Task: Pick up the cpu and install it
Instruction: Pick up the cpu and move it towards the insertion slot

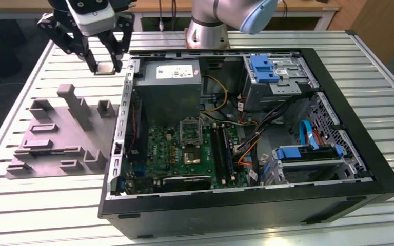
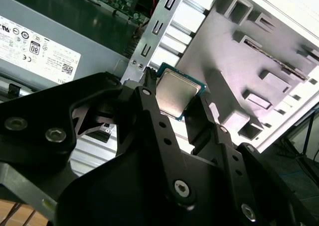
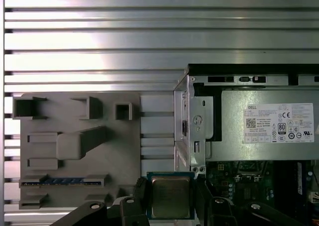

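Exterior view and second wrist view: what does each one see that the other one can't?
Exterior view: the whole open computer case, its blue drive brackets and the arm's silver base. Second wrist view: the cpu up close, shiny top and green edge. Both: the gripper holding the cpu, the grey tray and the power supply.

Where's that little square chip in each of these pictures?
Exterior view: cpu in the gripper, high on the exterior view's left.
Second wrist view: cpu clamped between black fingers.
First wrist view: cpu near the case corner.
Shared landmark: the labelled grey power supply.
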You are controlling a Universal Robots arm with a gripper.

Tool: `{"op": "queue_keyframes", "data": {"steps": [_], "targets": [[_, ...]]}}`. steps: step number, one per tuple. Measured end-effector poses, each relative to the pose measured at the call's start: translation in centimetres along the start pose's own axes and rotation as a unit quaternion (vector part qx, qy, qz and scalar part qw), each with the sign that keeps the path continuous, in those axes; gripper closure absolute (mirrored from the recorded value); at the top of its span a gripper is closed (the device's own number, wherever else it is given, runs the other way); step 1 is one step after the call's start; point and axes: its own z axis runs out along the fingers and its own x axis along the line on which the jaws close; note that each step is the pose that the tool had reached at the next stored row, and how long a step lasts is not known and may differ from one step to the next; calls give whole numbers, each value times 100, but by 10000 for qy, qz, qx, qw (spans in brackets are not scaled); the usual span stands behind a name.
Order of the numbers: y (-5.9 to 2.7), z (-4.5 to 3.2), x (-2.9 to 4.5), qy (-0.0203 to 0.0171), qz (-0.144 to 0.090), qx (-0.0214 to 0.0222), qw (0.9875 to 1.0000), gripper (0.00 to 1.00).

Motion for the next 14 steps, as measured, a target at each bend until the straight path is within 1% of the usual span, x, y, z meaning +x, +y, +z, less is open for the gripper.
{"op": "queue_keyframes", "data": {"steps": [4, 6, 8, 14], "targets": [[1, 1, -32, 0, 0, 0, 10000, 53], [2, 1, -64, 0, 0, 0, 10000, 53], [4, 2, -131, 0, 0, 0, 10000, 53], [11, 7, -401, 5, 0, 0, 10000, 53]]}}
